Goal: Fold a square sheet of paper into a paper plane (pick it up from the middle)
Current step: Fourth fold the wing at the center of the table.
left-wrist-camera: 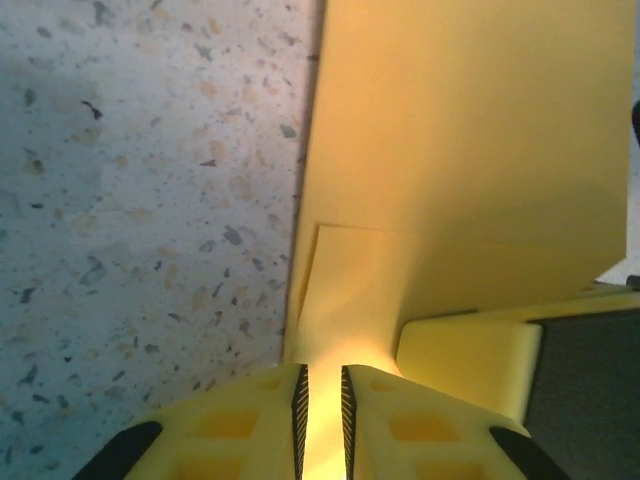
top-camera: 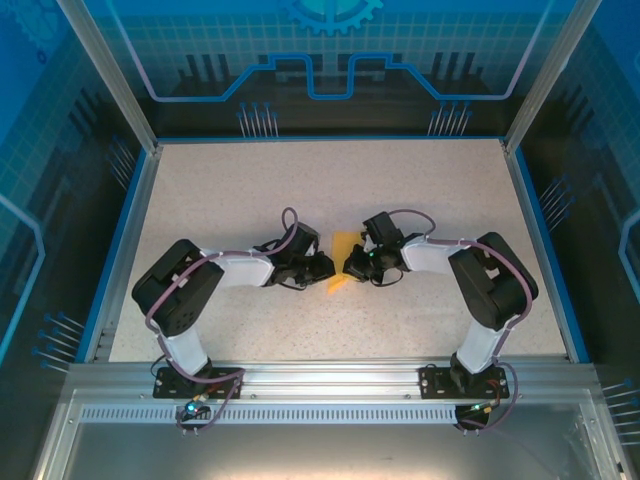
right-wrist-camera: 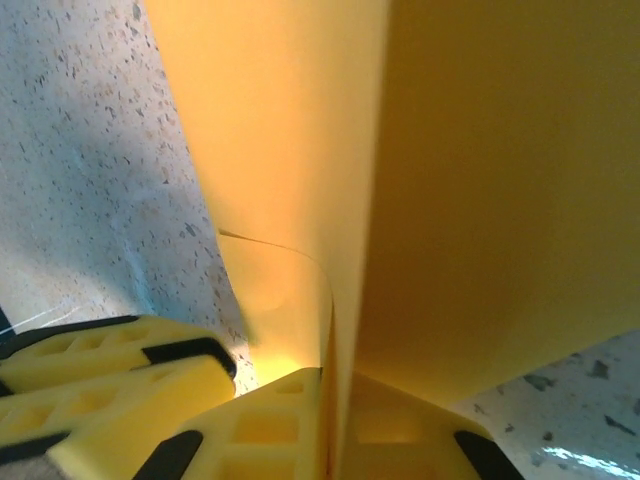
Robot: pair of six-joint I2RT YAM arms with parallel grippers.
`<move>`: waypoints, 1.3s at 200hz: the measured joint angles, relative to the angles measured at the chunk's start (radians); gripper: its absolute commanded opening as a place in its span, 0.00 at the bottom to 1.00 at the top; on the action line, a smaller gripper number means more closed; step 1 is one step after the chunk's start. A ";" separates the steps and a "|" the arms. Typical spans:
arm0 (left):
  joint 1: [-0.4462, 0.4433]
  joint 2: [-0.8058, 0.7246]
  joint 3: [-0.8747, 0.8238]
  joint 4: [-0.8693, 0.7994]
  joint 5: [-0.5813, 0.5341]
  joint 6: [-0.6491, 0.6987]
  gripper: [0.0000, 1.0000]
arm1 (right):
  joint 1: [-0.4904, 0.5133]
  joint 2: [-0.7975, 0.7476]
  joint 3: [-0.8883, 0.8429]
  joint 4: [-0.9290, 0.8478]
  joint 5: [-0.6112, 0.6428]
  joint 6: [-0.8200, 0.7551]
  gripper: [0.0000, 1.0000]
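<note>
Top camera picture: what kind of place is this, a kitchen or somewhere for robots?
Probably a robot lab booth, not a kitchen: a speckled table walled by clear blue-patterned panels, with the left arm and right arm bolted to a metal rail.

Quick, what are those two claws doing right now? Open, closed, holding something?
Left gripper: opening slightly over the partly folded sheet of paper.
Right gripper: closed on the same sheet.
</note>
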 measured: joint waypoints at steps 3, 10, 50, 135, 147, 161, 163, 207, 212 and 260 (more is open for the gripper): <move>0.000 -0.005 -0.003 0.003 0.000 0.005 0.25 | 0.001 0.000 0.003 -0.005 0.005 0.000 0.05; 0.000 -0.016 -0.011 0.008 0.000 0.011 0.27 | 0.003 -0.001 0.009 -0.013 0.013 0.000 0.05; -0.011 -0.067 -0.055 0.046 0.000 0.043 0.38 | 0.004 -0.076 0.013 -0.099 0.090 0.000 0.02; -0.055 -0.110 -0.097 0.142 0.000 0.095 0.47 | 0.003 -0.124 0.028 -0.187 0.150 0.025 0.04; -0.059 -0.110 -0.105 0.148 -0.001 0.108 0.48 | 0.003 -0.100 0.040 -0.182 0.142 0.027 0.05; -0.063 -0.110 -0.113 0.154 -0.010 0.116 0.48 | 0.003 -0.073 0.055 -0.173 0.129 0.027 0.07; -0.063 -0.110 -0.113 0.154 -0.011 0.116 0.48 | 0.003 -0.071 0.057 -0.172 0.129 0.027 0.08; -0.076 -0.110 -0.127 0.179 -0.037 0.144 0.48 | 0.003 -0.012 0.100 -0.146 0.084 0.014 0.16; -0.078 -0.110 -0.127 0.182 -0.039 0.146 0.47 | 0.003 -0.009 0.101 -0.145 0.080 0.014 0.17; -0.099 -0.097 -0.127 0.209 -0.061 0.187 0.44 | 0.003 -0.006 0.103 -0.143 0.065 -0.004 0.26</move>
